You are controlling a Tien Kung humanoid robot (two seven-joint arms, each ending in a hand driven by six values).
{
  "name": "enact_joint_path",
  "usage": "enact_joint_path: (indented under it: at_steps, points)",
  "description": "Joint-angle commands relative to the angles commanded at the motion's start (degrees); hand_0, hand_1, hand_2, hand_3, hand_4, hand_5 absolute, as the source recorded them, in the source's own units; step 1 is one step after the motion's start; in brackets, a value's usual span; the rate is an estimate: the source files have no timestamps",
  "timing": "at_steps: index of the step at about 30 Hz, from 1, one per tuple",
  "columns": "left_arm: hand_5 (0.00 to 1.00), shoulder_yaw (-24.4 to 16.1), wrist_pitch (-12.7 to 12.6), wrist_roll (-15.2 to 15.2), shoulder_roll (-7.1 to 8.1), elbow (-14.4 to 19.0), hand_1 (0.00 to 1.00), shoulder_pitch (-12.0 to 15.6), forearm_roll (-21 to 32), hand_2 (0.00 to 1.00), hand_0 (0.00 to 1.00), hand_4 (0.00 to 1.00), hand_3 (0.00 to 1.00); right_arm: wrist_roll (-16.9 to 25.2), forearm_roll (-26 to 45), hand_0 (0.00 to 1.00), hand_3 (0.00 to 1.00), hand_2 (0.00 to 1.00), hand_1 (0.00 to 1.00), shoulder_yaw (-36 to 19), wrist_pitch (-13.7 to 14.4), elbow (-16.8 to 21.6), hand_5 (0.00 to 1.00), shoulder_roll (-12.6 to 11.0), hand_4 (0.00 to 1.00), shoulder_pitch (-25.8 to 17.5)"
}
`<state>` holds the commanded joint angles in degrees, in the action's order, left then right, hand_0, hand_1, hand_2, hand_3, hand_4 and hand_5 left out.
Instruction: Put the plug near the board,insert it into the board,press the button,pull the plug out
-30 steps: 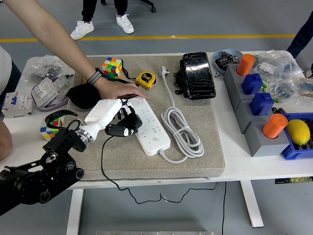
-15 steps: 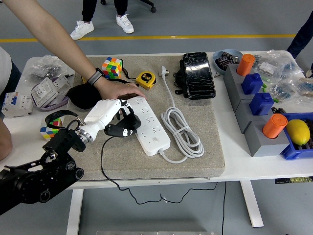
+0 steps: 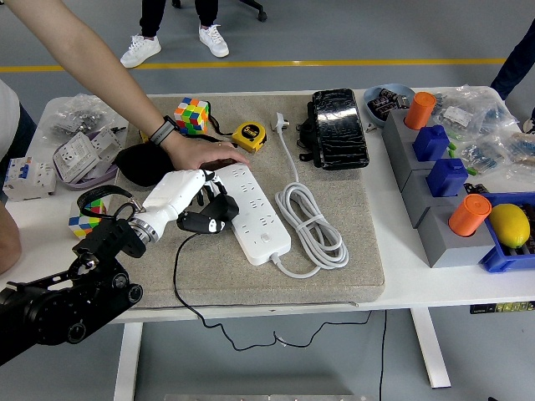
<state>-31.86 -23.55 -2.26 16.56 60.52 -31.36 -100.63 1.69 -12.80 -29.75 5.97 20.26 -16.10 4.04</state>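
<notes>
A white power strip (image 3: 255, 213) lies on a grey mat (image 3: 334, 251), its white cable (image 3: 313, 221) coiled to its right. My left hand (image 3: 205, 209) has a white shell and black fingers. It is shut on a black plug (image 3: 203, 222) just left of the strip's near half. The plug's black cord (image 3: 180, 276) trails down over the mat's front edge. A person's hand (image 3: 201, 153) presses on the strip's far end and holds it. My right hand is out of view.
A yellow tape measure (image 3: 248, 135), a Rubik's cube (image 3: 191, 115) and a black pouch (image 3: 338, 127) lie at the mat's far side. Grey blocks with blue and orange pieces (image 3: 439, 188) stand at the right. A second cube (image 3: 84, 219) and sockets (image 3: 79, 154) lie at the left.
My left hand with the plug has barely moved. The person's hand has stayed on the strip.
</notes>
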Motion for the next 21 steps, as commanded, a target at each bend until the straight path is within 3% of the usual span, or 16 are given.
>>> enact_joint_path:
  at_steps: [1, 12, 13, 19, 20, 21]
  points:
    - [0.182, 0.0, 0.1, -0.1, -0.02, 0.0, 0.588, 0.0, -0.1, 0.572, 0.345, 0.998, 0.593, 0.0, -0.1, 0.574, 0.541, 0.619, 0.644, -0.1, 0.0, 0.0, 0.489, 0.0, 0.926, 0.0]
    - [0.214, -0.6, 0.8, 0.2, -0.04, 0.3, 0.609, 0.1, -0.2, 0.579, 0.367, 0.998, 0.605, 0.0, -0.5, 0.574, 0.541, 0.619, 0.644, -0.8, 0.0, 0.2, 0.488, 0.1, 0.926, 0.3]
    - [0.271, -0.7, 0.9, 0.3, -0.03, 0.4, 0.623, 0.1, -0.2, 0.6, 0.38, 0.998, 0.642, 0.0, -0.5, 0.574, 0.541, 0.619, 0.644, -0.9, 0.0, 0.2, 0.488, 0.1, 0.926, 0.3]
    - [0.271, -1.1, 1.3, 0.5, 0.08, 0.7, 0.623, 0.2, -0.2, 0.6, 0.38, 0.998, 0.642, 0.0, -0.4, 0.574, 0.541, 0.619, 0.644, -0.8, 0.0, 0.1, 0.488, 0.1, 0.926, 0.2]
    - [0.358, -1.2, 1.3, 0.5, 0.09, 0.7, 0.637, 0.2, -0.1, 0.637, 0.395, 0.998, 0.678, 0.0, -0.4, 0.574, 0.541, 0.619, 0.644, -0.8, -0.1, 0.2, 0.487, 0.1, 0.926, 0.2]
    - [0.358, -1.2, 1.4, 0.5, 0.09, 0.7, 0.637, 0.2, -0.1, 0.637, 0.395, 0.998, 0.678, 0.0, -0.5, 0.574, 0.541, 0.619, 0.644, -0.9, -0.1, 0.2, 0.487, 0.2, 0.926, 0.2]
